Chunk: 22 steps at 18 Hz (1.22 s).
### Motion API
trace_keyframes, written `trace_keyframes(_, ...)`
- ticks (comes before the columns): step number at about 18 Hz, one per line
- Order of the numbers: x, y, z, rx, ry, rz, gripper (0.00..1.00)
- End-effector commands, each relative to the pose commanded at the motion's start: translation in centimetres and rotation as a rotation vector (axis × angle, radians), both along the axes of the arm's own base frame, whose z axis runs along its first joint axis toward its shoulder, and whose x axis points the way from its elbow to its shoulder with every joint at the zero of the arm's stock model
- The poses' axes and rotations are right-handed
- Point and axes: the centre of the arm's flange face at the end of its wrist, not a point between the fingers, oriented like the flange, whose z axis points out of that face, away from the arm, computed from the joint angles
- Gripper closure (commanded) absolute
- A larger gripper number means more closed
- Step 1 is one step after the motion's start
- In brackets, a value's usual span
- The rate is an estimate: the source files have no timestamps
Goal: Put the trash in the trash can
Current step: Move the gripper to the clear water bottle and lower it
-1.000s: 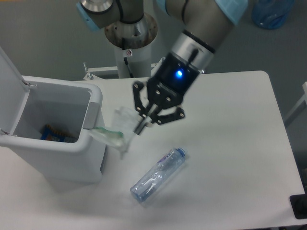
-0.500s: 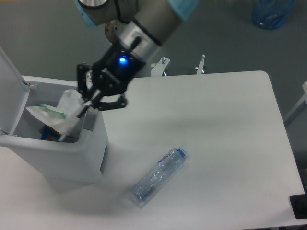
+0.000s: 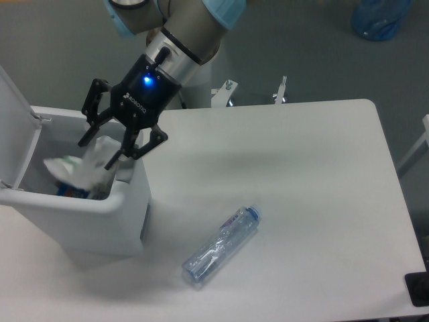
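The white trash can (image 3: 87,221) stands at the table's left with its lid (image 3: 12,114) hinged up. My gripper (image 3: 99,149) hangs over its open mouth, fingers spread open. The white carton piece with green marks (image 3: 75,169) lies loose just below the fingers, inside the can's opening by its right wall. The clear plastic bottle with a bluish label (image 3: 220,245) lies on its side on the table, well to the right of the can and far from the gripper.
A blue wrapper (image 3: 66,192) shows at the bottom of the can. The arm's pedestal and metal brackets (image 3: 281,90) stand behind the table's far edge. A blue jug (image 3: 379,17) sits on the floor top right; a black object (image 3: 419,290) is at the bottom right.
The gripper carried the carton piece left from the table's middle to over the can, then opened. The carton has dropped lower into the can. The bottle has not moved.
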Motion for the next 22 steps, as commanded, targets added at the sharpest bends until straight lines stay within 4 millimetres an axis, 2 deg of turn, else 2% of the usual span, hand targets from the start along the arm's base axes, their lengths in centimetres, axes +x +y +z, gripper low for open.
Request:
trace_keyframes(1,-0.8,-0.1,-0.2,-0.002,0.001,0.011,0.0)
trace_keyframes(5,-7.0,0.2,-2.9,-0.076,0.016,0.096,0.0)
trace_keyframes(6,-8.4,0.8,-4.4,-0.122,0.028,0.115,0.0)
trace_keyframes(10,-13.7,3.4,-12.7,-0.293,0.025,0.157,0.0)
trace_keyframes(11,-14.8,4.0,-14.3,-0.321,0.026,0.163,0.0)
trace_keyframes(13,-16.1,5.0,-16.1,-0.37,0.049,0.173,0.0)
trace_keyframes(17,-16.1,6.5,-19.6,-0.483,0.165,0.124,0.0)
trace_keyframes(20,-14.1,7.8,-22.2,-0.613,0.263,0.094,0.0)
trace_keyframes(22,-12.8,9.2,-23.3,-0.633,0.284,0.065,0.0)
